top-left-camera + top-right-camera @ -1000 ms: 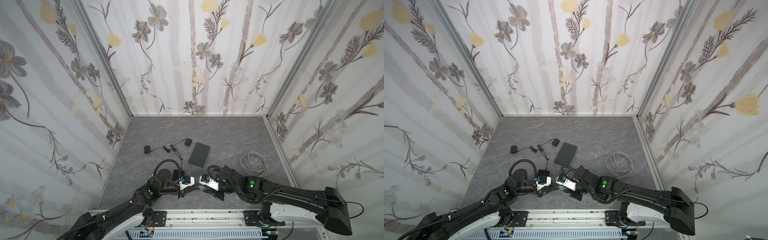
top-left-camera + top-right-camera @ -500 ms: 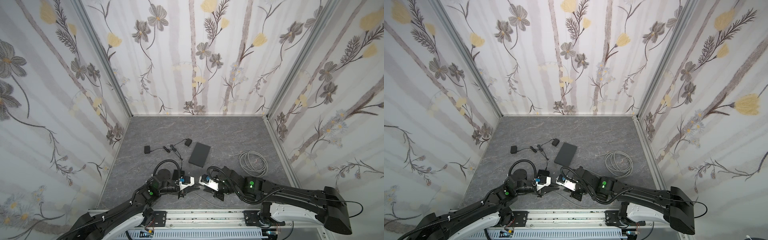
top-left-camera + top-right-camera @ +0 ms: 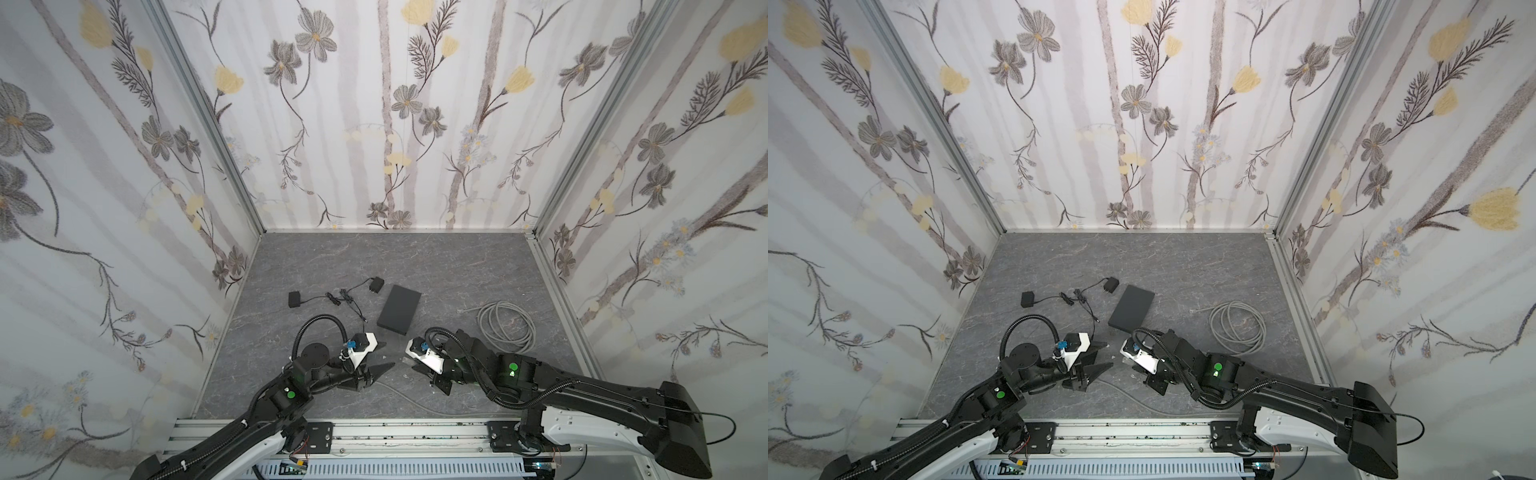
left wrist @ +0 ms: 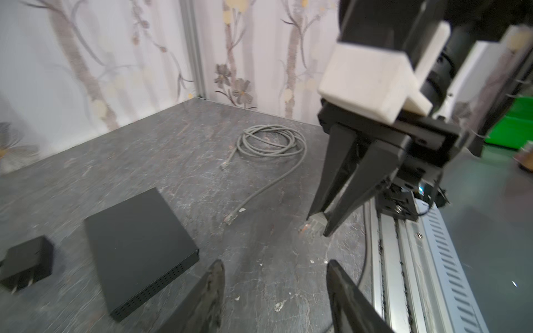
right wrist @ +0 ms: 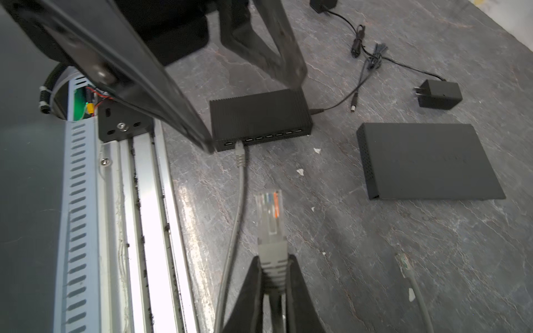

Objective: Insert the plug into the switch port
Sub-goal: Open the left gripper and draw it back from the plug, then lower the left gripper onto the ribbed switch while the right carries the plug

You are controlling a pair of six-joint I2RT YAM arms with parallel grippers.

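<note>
Bare floor (image 5: 326, 184) lies open between plug (image 5: 269, 207) and switch (image 5: 259, 115); left gripper (image 3: 388, 354) seemingly crowds the port row's end.

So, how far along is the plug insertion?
Done: one grey cable already sits in a port of the switch. In hand: the right gripper is shut on the plug, pointed at the port row but short of it; the left gripper is open, empty. Left: seat it in a free port.

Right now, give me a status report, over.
Left gripper open at switch. Right gripper shut on plug, short of it. One cable already plugged in.
</note>
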